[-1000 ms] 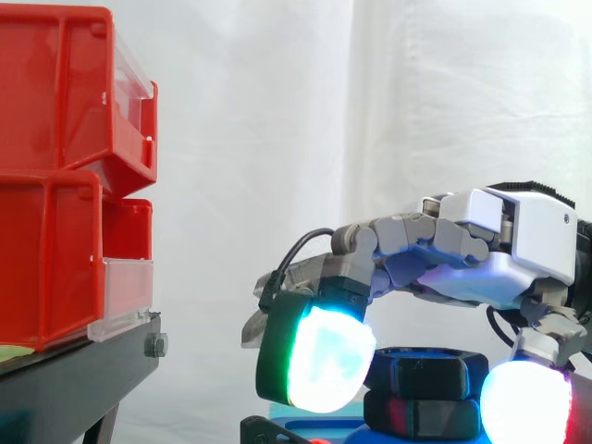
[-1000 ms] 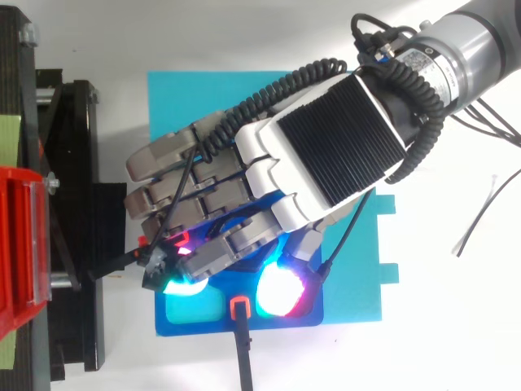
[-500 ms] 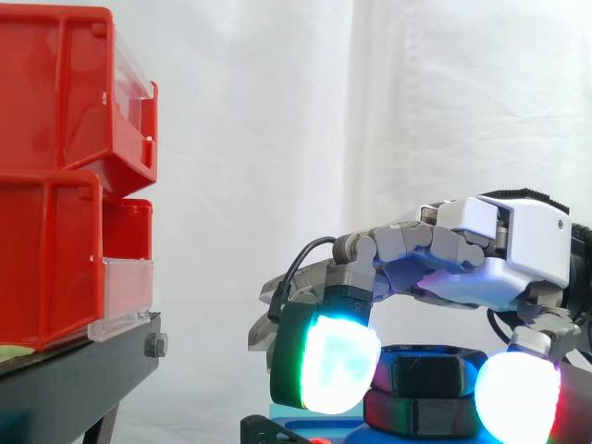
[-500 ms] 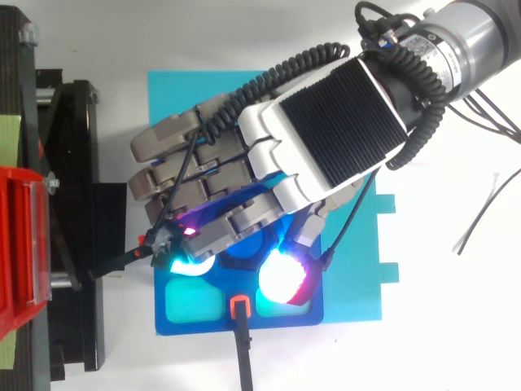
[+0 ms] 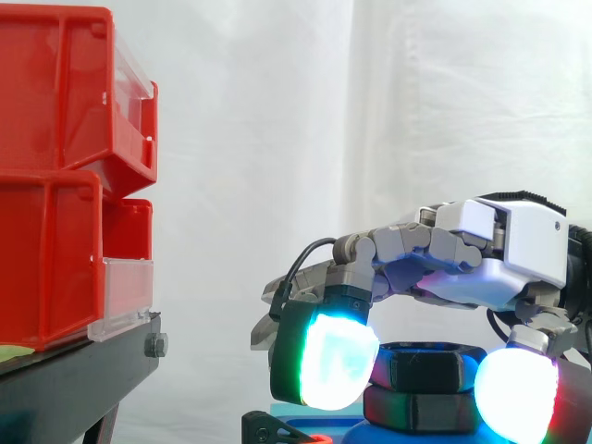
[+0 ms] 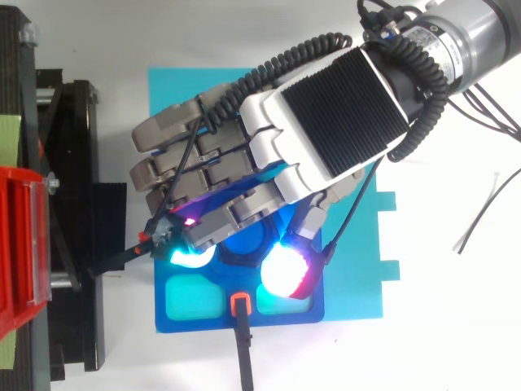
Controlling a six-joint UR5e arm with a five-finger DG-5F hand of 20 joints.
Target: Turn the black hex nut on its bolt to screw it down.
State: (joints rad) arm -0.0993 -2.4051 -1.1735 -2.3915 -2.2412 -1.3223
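No text, number or sign can be read at this moment. Top view: a small white sticker (image 6: 422, 38) sits on the wrist end of the arm (image 6: 472, 28) and carries dark print, too fine to make out.

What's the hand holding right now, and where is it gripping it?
The hand pinches the black hex nut by its opposite side faces, between its glowing pads.
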